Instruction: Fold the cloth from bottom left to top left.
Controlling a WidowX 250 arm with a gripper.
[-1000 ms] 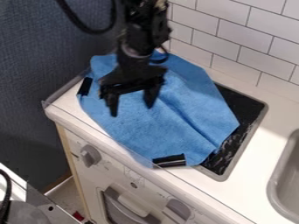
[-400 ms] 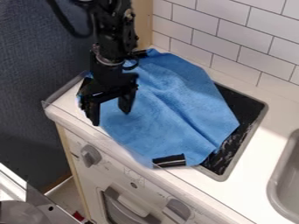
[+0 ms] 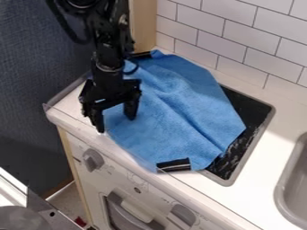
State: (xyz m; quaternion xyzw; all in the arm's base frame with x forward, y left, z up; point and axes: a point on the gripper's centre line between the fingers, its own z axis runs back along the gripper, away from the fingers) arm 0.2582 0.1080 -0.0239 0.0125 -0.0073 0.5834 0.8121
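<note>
Here's the surface (image 3: 258, 166), and across its left end lies the cloth (image 3: 186, 108), spread over part of the dark hob (image 3: 250, 109). Over the cloth's left edge hangs the end effector (image 3: 116, 124), fingers parted, nothing visibly pinched. This looks like lining up the grasp; next it must lower, catch the bottom-left corner, and lift.
</note>
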